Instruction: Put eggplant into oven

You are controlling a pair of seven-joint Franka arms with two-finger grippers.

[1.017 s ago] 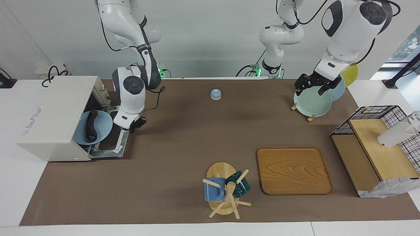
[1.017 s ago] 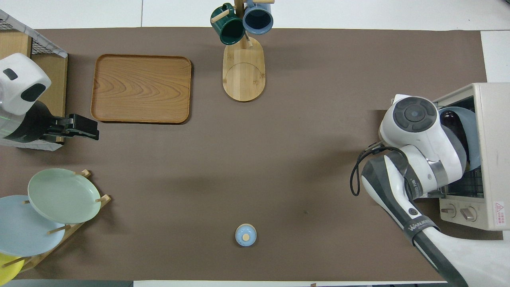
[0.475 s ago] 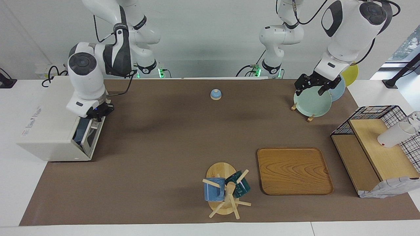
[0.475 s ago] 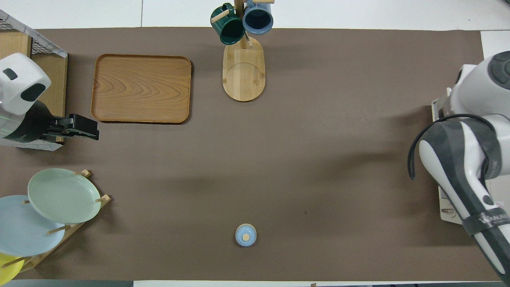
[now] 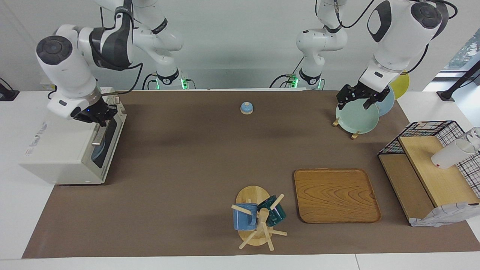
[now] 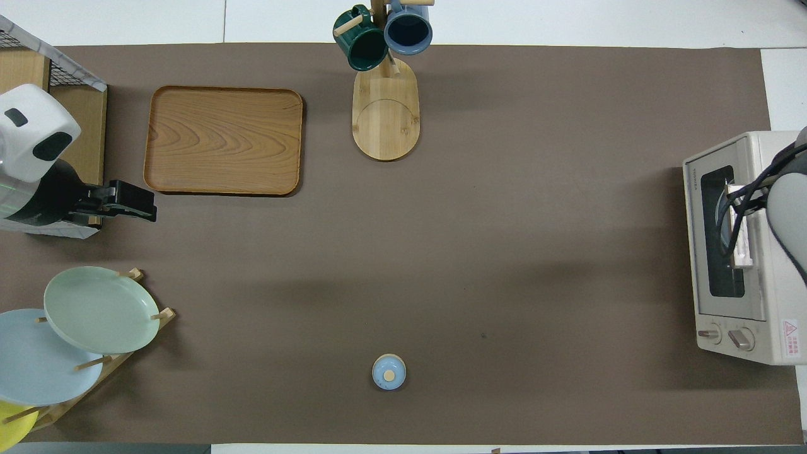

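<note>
The off-white oven (image 5: pixel 62 150) stands at the right arm's end of the table with its glass door shut; it also shows in the overhead view (image 6: pixel 734 246). The eggplant is hidden inside. Only a bit of the blue plate (image 5: pixel 99 150) shows through the window. My right gripper (image 5: pixel 94 114) is over the oven's top front edge, just above the door's bar handle (image 5: pixel 98 135). My left gripper (image 5: pixel 355 100) waits open and empty above the plate rack.
A green plate (image 5: pixel 356 118) and a blue one stand in the rack at the left arm's end. A small blue bell (image 5: pixel 246 108), a wooden tray (image 5: pixel 335 195), a mug tree (image 5: pixel 258 217) and a wire shelf (image 5: pixel 431 165) are also on the table.
The oven door has swung up from fully open to shut, hiding the plate and eggplant. My right gripper rose with the door to the oven's top edge. The left arm has not moved.
</note>
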